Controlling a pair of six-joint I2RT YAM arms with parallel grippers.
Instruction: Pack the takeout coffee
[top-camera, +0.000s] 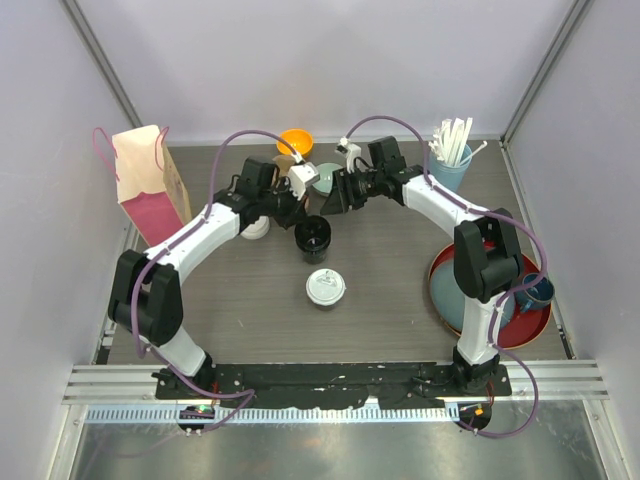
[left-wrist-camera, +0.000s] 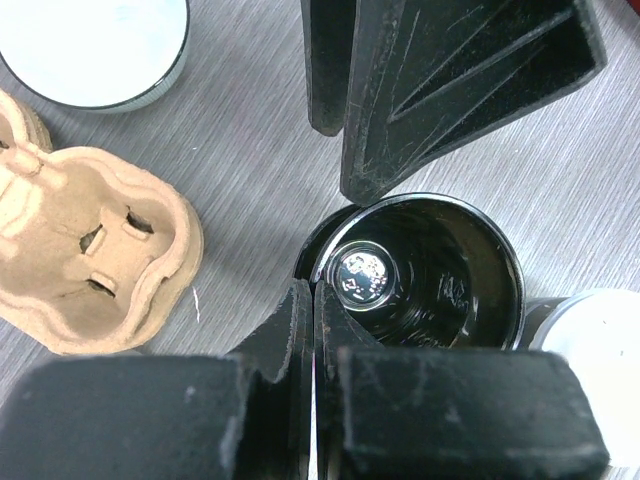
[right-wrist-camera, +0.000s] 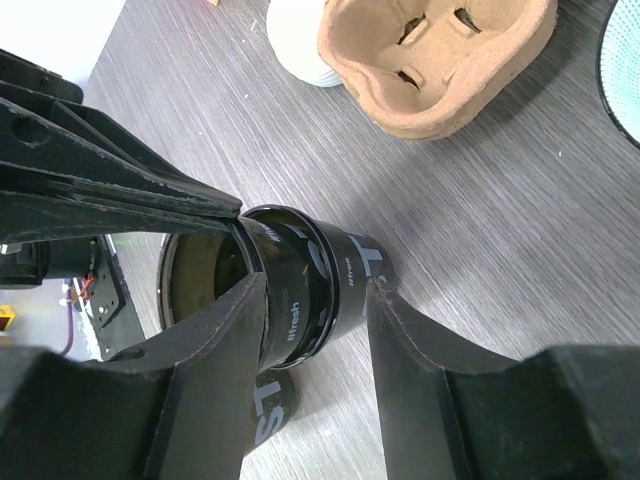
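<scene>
Overhead, both arms are reaching inward to the open black cup (top-camera: 313, 238) mid-table, lidded cup (top-camera: 325, 288) just nearer. Left wrist: left gripper (left-wrist-camera: 324, 243) is straddling its rim, jaws closed, cardboard carrier (left-wrist-camera: 90, 250) beside. Right wrist: right gripper (right-wrist-camera: 315, 290) is part open at its wall.

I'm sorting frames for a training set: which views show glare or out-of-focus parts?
Top external: even, soft light, everything sharp. Left wrist: a bright glare spot sits at the bottom of the open black cup, and the left gripper blurs close to the lens. Right wrist: the cup's lettering reads sharp, but the right gripper goes soft near the bottom edge.
</scene>
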